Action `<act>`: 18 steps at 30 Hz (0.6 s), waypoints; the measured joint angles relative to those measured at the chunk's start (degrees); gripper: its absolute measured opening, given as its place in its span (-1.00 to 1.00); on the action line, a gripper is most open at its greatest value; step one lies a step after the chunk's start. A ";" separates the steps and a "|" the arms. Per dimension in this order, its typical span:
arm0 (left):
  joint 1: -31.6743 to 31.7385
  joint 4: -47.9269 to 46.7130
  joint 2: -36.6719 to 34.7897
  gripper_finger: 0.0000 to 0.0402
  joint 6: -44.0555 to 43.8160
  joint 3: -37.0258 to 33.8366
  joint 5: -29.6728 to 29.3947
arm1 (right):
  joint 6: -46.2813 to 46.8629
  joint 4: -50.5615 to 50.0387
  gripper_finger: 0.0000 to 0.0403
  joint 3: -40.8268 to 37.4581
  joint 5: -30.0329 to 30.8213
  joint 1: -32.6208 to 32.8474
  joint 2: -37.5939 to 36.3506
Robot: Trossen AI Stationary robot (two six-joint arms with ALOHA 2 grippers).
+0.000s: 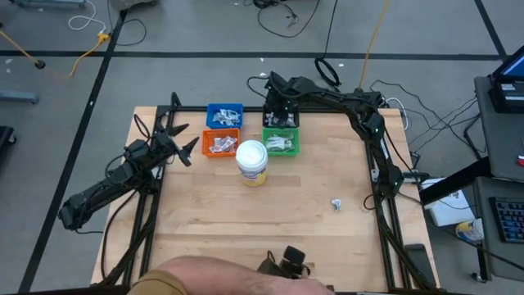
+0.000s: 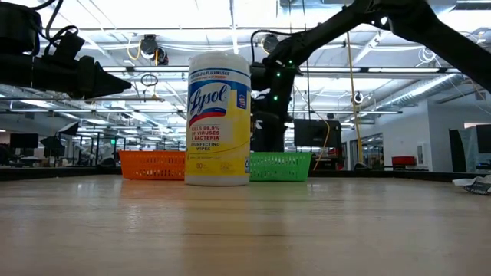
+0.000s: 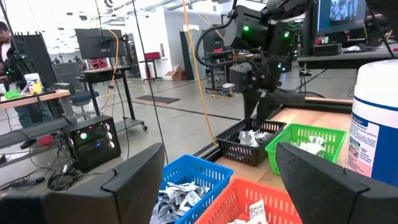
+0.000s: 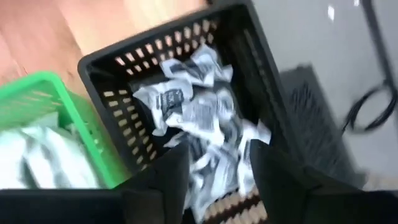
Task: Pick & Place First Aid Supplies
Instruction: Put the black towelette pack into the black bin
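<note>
Wooden table (image 1: 246, 221) lying square under the overhead camera, a dark frame running along its edges.

Right arm reaching in from 3 o'clock across the far edge. Right gripper (image 1: 279, 117) hanging over the black bin (image 4: 186, 93) at about 12 o'clock; its fingers (image 4: 168, 177) standing part-way apart with nothing gripped between them, crumpled packets showing through the gap.

Left arm lying at 9 o'clock. Left gripper (image 1: 187, 148) hovering just beside the orange bin, jaws spread wide and empty.

A person's arm (image 1: 205, 279) showing at the near edge, 6 o'clock.

Lysol wipes jar (image 1: 252, 161) standing upright just near of the bins, slightly far of table centre, white lid up.

Four small bins sitting in a two-by-two block at 12 o'clock: blue bin (image 1: 224, 115) far left, black bin far right, orange bin (image 1: 220, 144) near left, green bin (image 1: 281, 142) near right, a clear gap between the left pair and the right pair.

First aid supplies (image 4: 199, 118) mostly lying in the bins: a heap of white-and-grey packets filling the black bin, more in the blue, orange and green.

One loose packet (image 1: 336, 204) lying alone on the bare wood at about 4 o'clock, well apart from the bins.
</note>
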 joint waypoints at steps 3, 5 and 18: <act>0.01 0.00 0.01 0.54 0.00 0.01 0.00 | 9.50 -2.83 -0.15 0.01 0.13 -0.01 -0.68; 0.01 0.00 -0.01 0.54 0.00 0.00 0.00 | 15.84 -5.39 -0.14 0.02 0.10 -0.02 -0.79; 0.00 0.01 0.00 0.54 0.00 0.01 0.00 | 37.88 -12.49 -0.17 0.00 0.03 0.75 -2.56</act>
